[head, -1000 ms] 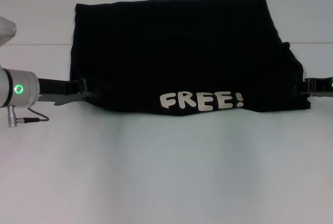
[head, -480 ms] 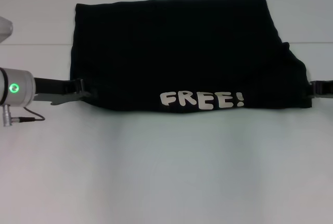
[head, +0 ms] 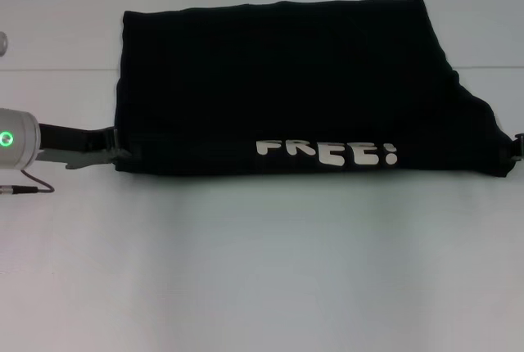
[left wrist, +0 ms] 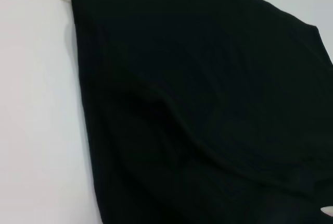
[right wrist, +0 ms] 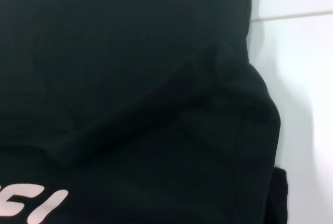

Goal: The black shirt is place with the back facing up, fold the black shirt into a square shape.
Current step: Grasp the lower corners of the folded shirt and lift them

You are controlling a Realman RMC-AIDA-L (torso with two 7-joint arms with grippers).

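Observation:
The black shirt [head: 286, 74] lies folded across the far half of the white table, its white "FREE!" lettering [head: 326, 152] along the near edge. That near edge runs straight and taut from corner to corner. My left gripper [head: 117, 149] is shut on the shirt's near left corner. At the frame's right border, my right gripper [head: 518, 147] grips the near right corner, mostly out of view. The left wrist view is filled by creased black shirt [left wrist: 208, 104]. More of the black shirt [right wrist: 130, 78] and part of the lettering [right wrist: 31, 203] show in the right wrist view.
The white table [head: 262, 262] stretches bare in front of the shirt. A thin cable [head: 24, 188] trails from the left arm's wrist near the left border. A faint seam [head: 57, 69] crosses the table behind the arm.
Both grippers moved outward, left going left and right going right. The shirt's near edge went from wavy to straight, and the right corner stretched toward the frame border. The lettering looks flatter.

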